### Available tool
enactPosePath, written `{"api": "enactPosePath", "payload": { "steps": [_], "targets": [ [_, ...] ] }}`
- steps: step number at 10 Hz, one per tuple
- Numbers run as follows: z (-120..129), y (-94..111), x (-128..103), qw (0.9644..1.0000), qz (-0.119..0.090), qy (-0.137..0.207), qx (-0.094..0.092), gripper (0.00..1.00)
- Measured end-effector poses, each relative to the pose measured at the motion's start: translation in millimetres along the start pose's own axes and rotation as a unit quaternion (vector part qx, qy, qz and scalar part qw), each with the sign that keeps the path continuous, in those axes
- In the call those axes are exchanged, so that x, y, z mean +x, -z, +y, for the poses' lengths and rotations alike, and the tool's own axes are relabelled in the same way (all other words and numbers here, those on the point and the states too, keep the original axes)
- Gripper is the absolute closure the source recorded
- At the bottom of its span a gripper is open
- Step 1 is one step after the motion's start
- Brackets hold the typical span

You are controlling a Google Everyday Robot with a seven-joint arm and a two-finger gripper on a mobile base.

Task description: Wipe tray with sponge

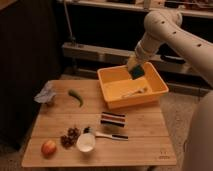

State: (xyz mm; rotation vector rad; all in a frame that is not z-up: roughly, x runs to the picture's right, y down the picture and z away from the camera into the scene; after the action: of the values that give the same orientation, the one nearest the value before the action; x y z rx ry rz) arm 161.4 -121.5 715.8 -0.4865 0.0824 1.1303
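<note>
Fingers of the gripper (134,65) are pinched tight on the sponge (138,73), yellow with a dark green face, hanging over the far side of the orange tray (125,101). A pale utensil (135,92) lies on the tray floor. A striped block (113,119) sits just in front, with a green pepper (76,96) off to the side. The tray hugs the table's (140,150) back corner.

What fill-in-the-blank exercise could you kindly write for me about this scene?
1. The gripper, over the tray, is shut on the ____.
2. The pepper lying on the table is coloured ____.
3. The table is made of ____.
Missing words: sponge; green; wood.
</note>
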Motion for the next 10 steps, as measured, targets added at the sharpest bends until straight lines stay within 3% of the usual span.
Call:
{"api": "enactPosePath", "payload": {
  "steps": [5, 8, 10],
  "targets": [
    [-2.7, -8.9, -7.7, 1.0000, -0.003, 0.004, -0.003, 1.00],
    [8.6, -31.6, -46.5, 0.9992, -0.013, 0.019, -0.034, 1.00],
    [3.2, -54.9, -51.8, 0.9986, -0.007, 0.019, -0.050, 1.00]
  ]
}}
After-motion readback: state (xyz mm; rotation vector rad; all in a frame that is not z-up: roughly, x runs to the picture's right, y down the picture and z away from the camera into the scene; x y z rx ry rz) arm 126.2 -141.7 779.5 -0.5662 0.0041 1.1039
